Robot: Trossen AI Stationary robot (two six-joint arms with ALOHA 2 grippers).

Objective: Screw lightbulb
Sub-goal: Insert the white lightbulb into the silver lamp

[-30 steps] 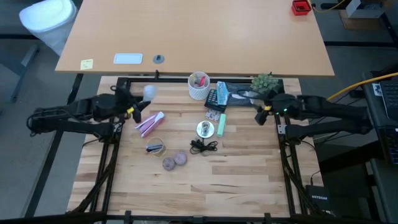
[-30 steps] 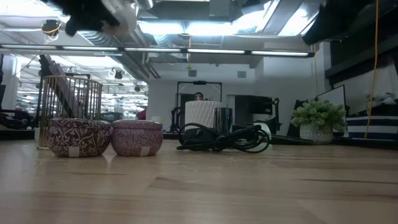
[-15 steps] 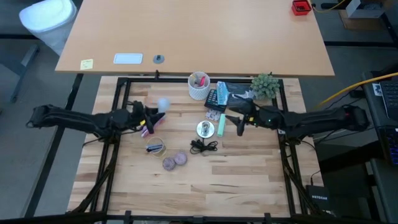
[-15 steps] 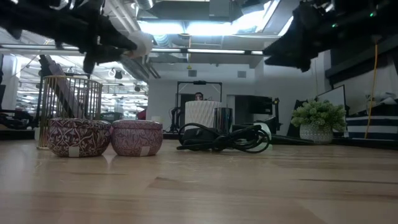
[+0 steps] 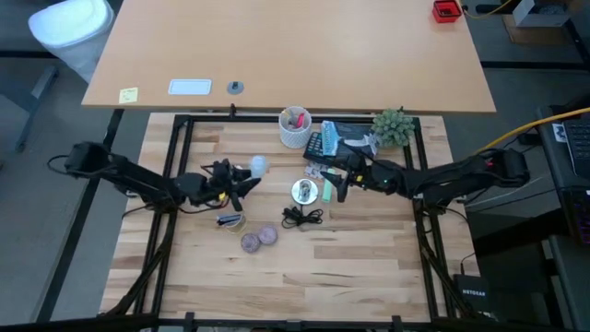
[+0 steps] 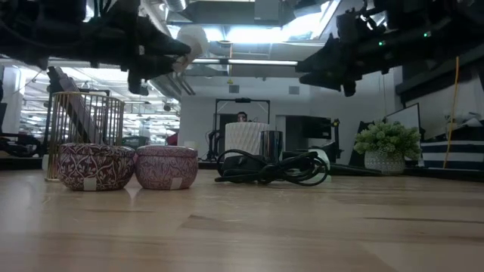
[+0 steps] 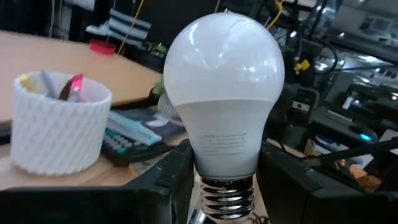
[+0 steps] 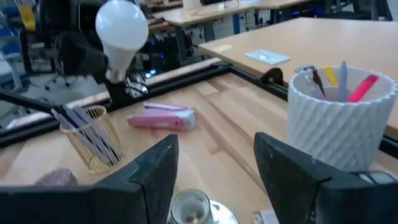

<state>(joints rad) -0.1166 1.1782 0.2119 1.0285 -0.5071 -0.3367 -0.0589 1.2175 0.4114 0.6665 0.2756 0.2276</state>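
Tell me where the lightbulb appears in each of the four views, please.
High view: lightbulb left of centre, held by the left pincer.
Low view: upper left, above the table.
Left wrist view: fills the centre.
Right wrist view: upper left.
Shared landmark: the white pen cup.

Light wooden slatted desk (image 5: 350,267) is carrying: white patterned cup of pens (image 5: 295,127), small green potted plant (image 5: 394,126), dark calculator (image 5: 316,145), pink flat packet (image 8: 163,118), gold wire basket (image 5: 230,219), two purple round tins (image 5: 259,239) sitting side by side, coiled black cable (image 5: 301,216), round silvery socket (image 5: 303,191), green stick (image 5: 326,185).
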